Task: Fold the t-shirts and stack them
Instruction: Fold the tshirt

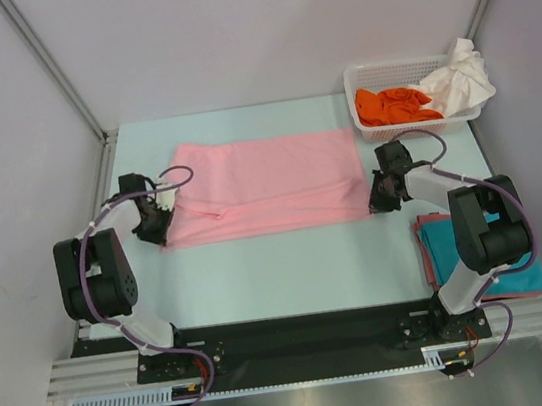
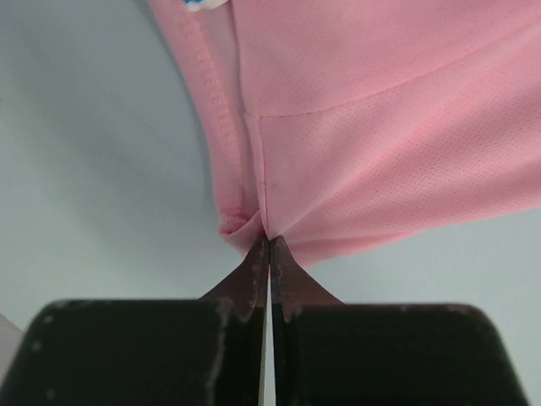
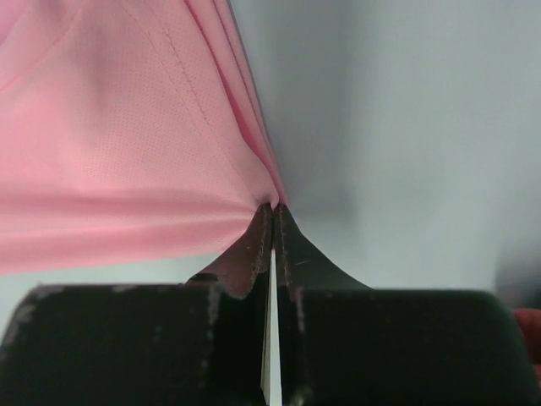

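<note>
A light pink t-shirt (image 1: pixel 263 184) lies folded into a wide band across the middle of the table. My left gripper (image 1: pixel 163 223) is shut on its near left corner, where the pink cloth (image 2: pixel 380 161) bunches at the tips of my left gripper (image 2: pixel 269 241). My right gripper (image 1: pixel 379 196) is shut on the near right corner; the pink fabric (image 3: pixel 127 152) runs off to the left of my right gripper (image 3: pixel 273 207). A folded teal t-shirt (image 1: pixel 448 244) lies at the near right, partly under the right arm. An orange t-shirt (image 1: pixel 394 105) and a white t-shirt (image 1: pixel 460 75) sit in the basket.
The white lattice basket (image 1: pixel 374 72) stands at the far right corner. Something red (image 1: pixel 421 242) shows at the edge of the teal shirt. Metal frame rails run along the table's left edge (image 1: pixel 106 176) and near edge (image 1: pixel 311 344).
</note>
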